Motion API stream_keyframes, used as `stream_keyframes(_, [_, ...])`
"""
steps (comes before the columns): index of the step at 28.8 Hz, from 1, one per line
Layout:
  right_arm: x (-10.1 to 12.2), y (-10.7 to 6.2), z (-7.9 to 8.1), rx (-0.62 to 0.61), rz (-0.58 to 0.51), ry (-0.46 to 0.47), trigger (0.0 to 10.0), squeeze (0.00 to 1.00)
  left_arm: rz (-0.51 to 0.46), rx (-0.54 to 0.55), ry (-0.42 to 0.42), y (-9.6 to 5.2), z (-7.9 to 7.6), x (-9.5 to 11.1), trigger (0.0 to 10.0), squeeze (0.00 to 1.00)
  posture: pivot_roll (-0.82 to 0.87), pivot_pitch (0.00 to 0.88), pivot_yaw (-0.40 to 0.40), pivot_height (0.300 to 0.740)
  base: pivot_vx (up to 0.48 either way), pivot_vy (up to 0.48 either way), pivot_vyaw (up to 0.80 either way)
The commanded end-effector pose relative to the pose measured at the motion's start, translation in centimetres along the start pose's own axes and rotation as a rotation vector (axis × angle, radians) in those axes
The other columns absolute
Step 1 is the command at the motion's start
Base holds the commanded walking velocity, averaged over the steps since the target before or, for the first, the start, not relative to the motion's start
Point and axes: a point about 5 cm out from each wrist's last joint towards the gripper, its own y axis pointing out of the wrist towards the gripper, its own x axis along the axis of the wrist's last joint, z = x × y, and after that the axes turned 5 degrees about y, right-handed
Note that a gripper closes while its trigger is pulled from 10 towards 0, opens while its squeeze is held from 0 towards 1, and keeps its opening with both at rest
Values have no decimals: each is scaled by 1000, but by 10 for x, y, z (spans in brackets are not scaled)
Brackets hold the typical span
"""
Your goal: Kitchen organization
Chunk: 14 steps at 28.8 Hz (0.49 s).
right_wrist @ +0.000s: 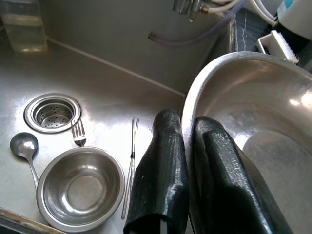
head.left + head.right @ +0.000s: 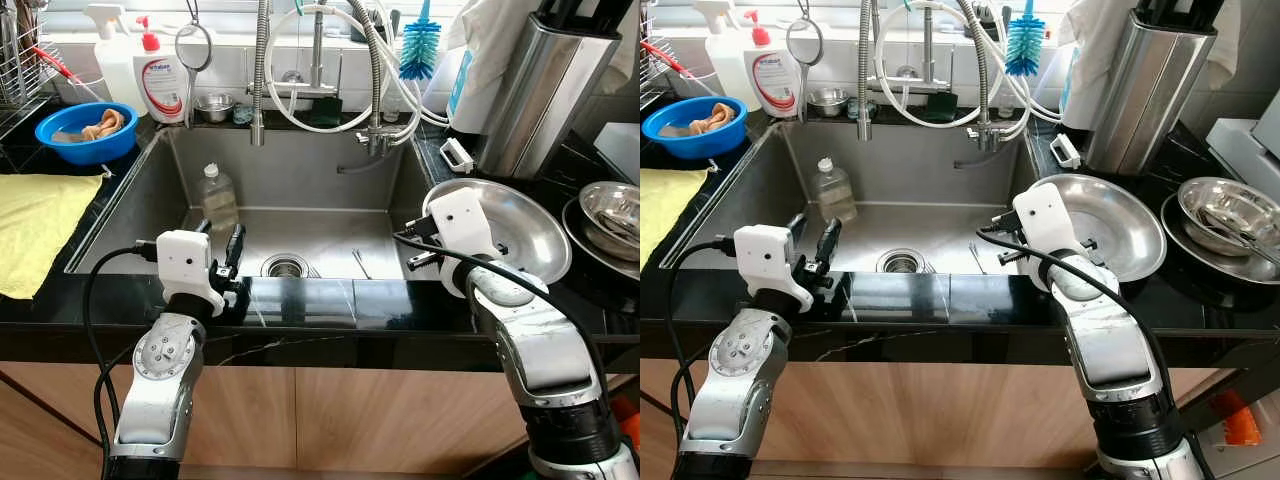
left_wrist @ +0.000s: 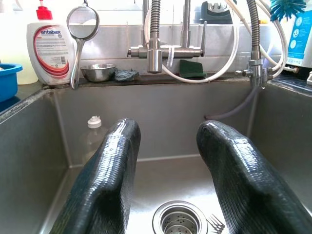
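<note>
Steel pan (image 2: 520,225), wide and shallow: you find it in the head views on the black worktop (image 2: 330,305) beside the sink (image 2: 130,215), its near rim pinched by your right gripper (image 2: 428,245), likely for lifting.

Left gripper (image 2: 222,250): it hovers over the sink's front edge, jaws apart, nothing held; your spare hand, by my reckoning.

Left wrist view: plastic bottle (image 3: 92,139) upright against the sink's back wall; drain (image 3: 178,219) just ahead.

Right wrist view: jaws clamped on the pan rim; small bowl (image 1: 80,187), spoon (image 1: 24,146) and fork (image 1: 78,132) lie on the sink floor, awaiting sorting.
</note>
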Motion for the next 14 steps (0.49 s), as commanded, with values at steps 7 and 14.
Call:
stream_keyframes(7, [29,0,11,85,-183,-41,10000,0,22,13,-11,-4,-2,-7,10000,0,-101,0,-59,706,0,0,0])
stream_keyframes(14, [54,-4,28,249,-351,-48,10000,0,17,19,-18,-3,-3,-6,10000,0,-107,0,-61,706,0,0,0])
